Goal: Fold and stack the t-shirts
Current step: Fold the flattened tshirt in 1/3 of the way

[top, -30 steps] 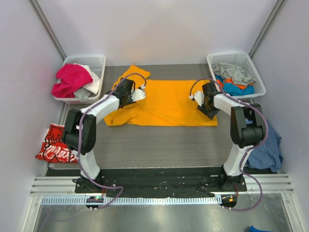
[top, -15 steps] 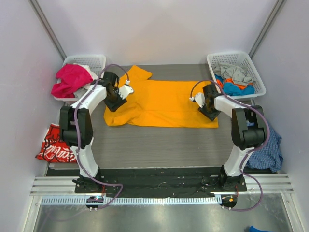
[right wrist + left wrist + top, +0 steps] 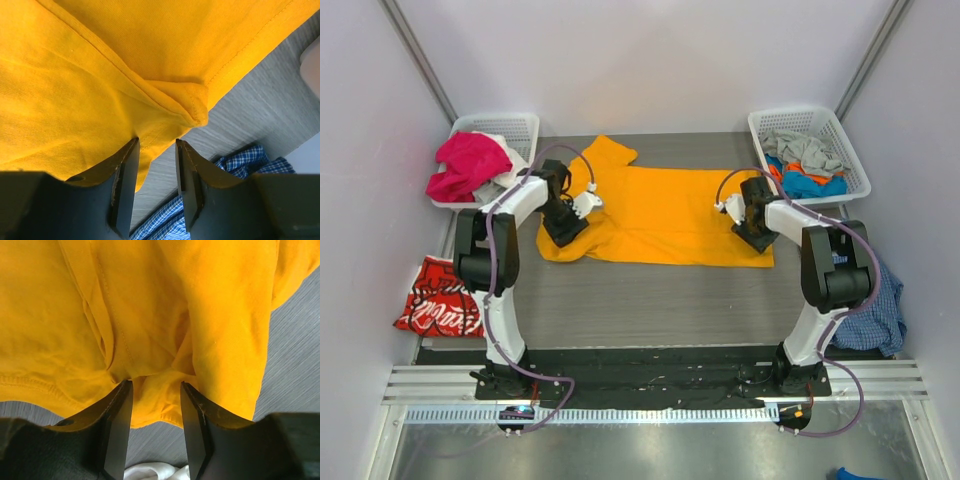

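**Orange-yellow t-shirt** (image 3: 660, 212): spread on the table (image 3: 650, 295), long axis left to right. One sleeve juts toward the far left; the stitched straight edge is at the right.
**Left gripper** (image 3: 156, 385): open just above the shirt's rumpled near-left corner.
**Right gripper** (image 3: 156, 142): open at the near-right corner.
**Left basket** (image 3: 505, 118): pink and white cloth.
**Right basket** (image 3: 798, 110): grey, blue and orange garments (heaped).
**Red t-shirt** (image 3: 435, 300): crumpled at the table's near-left edge.
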